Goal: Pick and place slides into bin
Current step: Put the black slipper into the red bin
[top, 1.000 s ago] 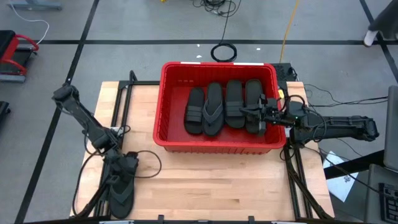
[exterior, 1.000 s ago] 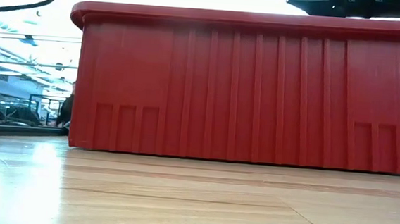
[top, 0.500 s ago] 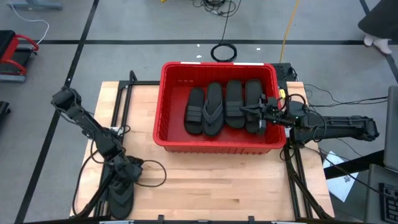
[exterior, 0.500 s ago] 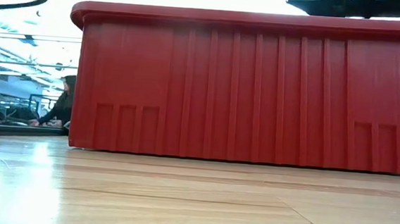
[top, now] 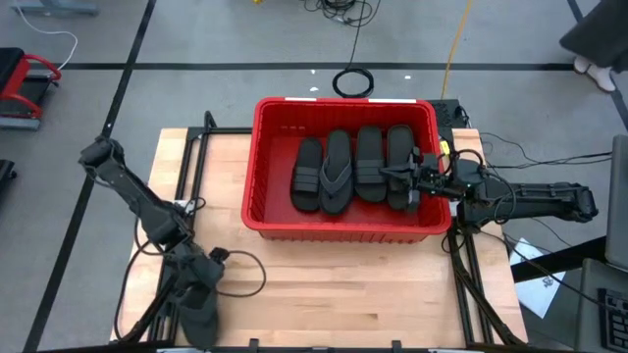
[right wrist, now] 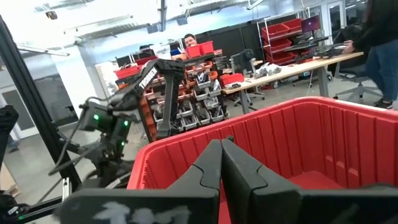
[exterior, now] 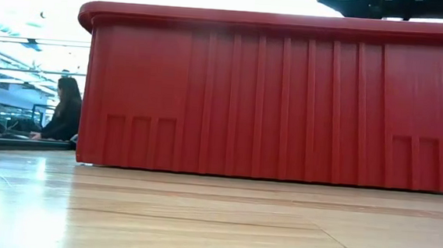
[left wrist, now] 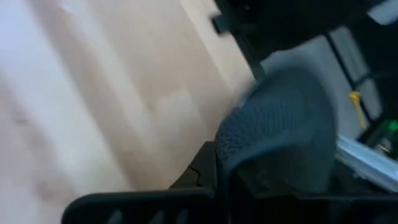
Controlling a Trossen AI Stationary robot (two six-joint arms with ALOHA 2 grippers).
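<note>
Left hand: mine, over the near left corner of the tabletop, fingers closed on a slide being lifted there. Wrist view shows its pebbled black rubber right at my fingers; how much of it sits between them I cannot tell.

Slide, handling: light, I judge; soft and bendy, so it should droop if taken by one end. Grippy rubber, not fragile. Best hold looks to be the sole edge near the middle, or the strap.

Other slides under that hand: none that I can see.

Bin: red, ribbed walls, mid tabletop, well apart from the left hand. Holds four slides abreast, three strapped and one thong type.

Right hand: mine too, fingers pressed together on nothing, hovering over the bin's right side above the rightmost slide.

Far: people at workbenches in the room beyond.
</note>
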